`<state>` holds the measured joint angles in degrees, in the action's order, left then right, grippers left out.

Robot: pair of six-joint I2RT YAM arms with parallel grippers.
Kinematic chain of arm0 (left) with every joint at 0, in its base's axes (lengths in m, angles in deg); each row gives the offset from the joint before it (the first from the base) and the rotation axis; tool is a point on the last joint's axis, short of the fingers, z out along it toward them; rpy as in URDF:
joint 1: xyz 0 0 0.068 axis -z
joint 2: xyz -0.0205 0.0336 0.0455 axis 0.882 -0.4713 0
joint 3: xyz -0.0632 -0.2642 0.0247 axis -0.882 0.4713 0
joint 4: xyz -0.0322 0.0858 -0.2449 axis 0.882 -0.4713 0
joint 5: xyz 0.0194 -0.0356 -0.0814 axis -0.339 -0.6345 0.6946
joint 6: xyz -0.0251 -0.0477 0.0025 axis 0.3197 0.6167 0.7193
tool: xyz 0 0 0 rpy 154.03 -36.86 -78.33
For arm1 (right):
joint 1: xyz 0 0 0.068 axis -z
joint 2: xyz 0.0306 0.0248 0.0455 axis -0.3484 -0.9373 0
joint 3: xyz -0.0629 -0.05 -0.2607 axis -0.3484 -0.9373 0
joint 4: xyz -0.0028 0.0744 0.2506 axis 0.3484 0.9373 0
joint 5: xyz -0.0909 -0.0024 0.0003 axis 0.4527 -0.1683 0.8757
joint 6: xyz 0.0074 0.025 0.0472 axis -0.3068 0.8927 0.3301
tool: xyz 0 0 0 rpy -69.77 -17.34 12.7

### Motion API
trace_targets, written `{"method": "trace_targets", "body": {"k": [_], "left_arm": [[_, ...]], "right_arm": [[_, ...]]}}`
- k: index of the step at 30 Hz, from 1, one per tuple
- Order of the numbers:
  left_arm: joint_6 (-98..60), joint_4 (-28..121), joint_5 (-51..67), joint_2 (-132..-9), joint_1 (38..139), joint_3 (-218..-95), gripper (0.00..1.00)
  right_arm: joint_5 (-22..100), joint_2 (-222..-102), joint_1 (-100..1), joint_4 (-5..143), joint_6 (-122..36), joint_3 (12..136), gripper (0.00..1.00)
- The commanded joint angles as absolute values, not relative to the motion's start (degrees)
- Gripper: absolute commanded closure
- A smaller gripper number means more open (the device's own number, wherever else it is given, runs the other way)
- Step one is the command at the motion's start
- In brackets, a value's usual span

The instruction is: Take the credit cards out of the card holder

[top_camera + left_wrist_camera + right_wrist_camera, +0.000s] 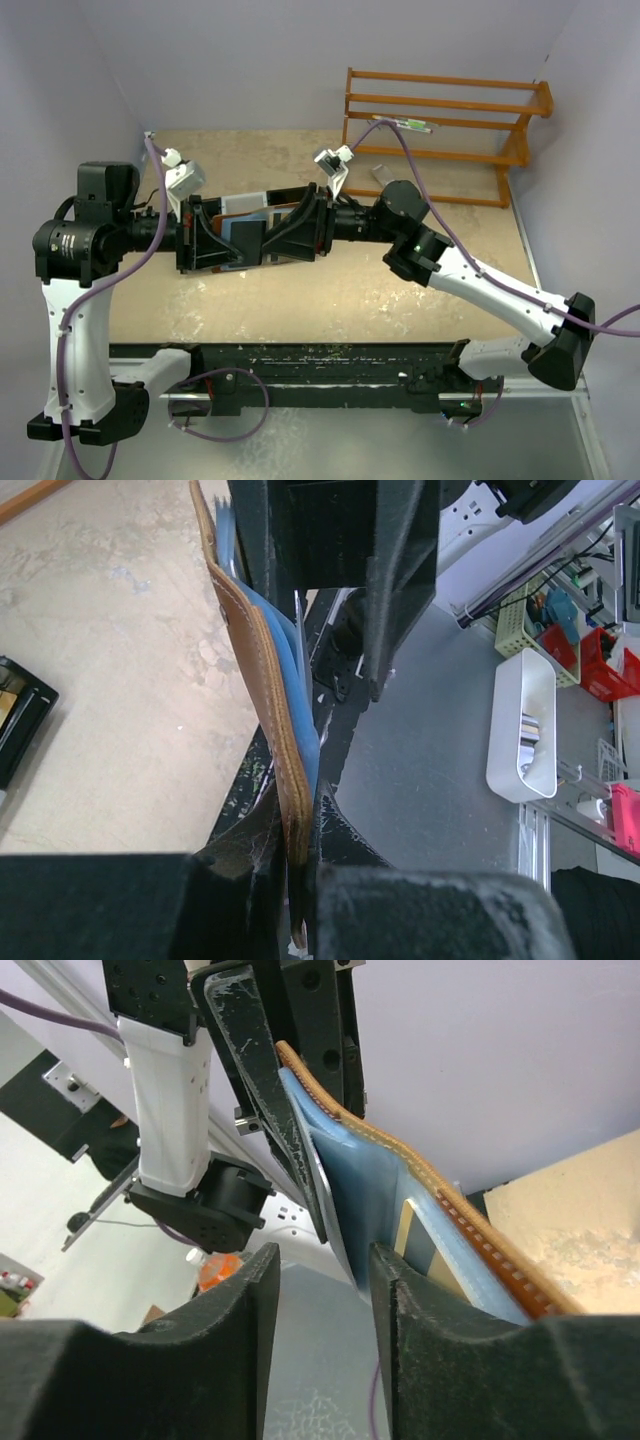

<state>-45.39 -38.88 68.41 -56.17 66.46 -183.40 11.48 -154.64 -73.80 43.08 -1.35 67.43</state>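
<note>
Beige table underneath. Brown leather fold-over card holder is midair, centre of top view, with left tool clenched on its 9 o'clock edge. Right tool at 3 o'clock, jaws apart around edge of light blue plastic card. Best: pinch card only, not lining, then pull straight toward 3 o'clock.

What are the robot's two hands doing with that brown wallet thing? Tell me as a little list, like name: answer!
left gripper: jaws shut on the card holder, holding it on edge above the table
right gripper: jaws apart, one on each side of a thin blue edge inside the holder
credit cards: not out yet, tucked in the blue lining
at the back: orange wooden rack, far right of the table
</note>
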Motion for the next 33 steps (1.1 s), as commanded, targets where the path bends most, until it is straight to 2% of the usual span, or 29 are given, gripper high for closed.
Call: {"method": "trace_targets", "body": {"k": [1, 11, 22, 27, 30, 33], "left_arm": [[-46.54, -39.49, 73.94, -55.13, 66.56, -185.16, 1.00], [-47.54, -40.68, 74.44, -54.96, 66.63, -185.67, 0.97], [-49.05, -43.05, 80.94, -54.94, 66.61, -185.83, 0.78], [-49.17, -43.24, 82.03, -54.71, 66.63, -185.54, 0.79], [-48.98, -43.08, 82.04, -54.41, 66.63, -184.85, 0.86], [-48.92, -42.98, 81.84, -54.18, 66.67, -184.78, 0.88]], "right_arm": [[10.29, -156.16, -74.16, 38.79, -0.36, 69.81, 0.60], [9.72, -155.25, -74.16, 38.26, -0.21, 69.07, 1.00], [5.17, -152.93, -74.13, 36.64, 1.03, 65.68, 1.00], [4.76, -152.80, -74.09, 36.64, 1.05, 65.66, 1.00], [4.74, -152.35, -74.09, 36.32, 1.08, 65.21, 1.00], [5.30, -151.37, -73.97, 37.35, 0.50, 64.75, 1.00]]}}
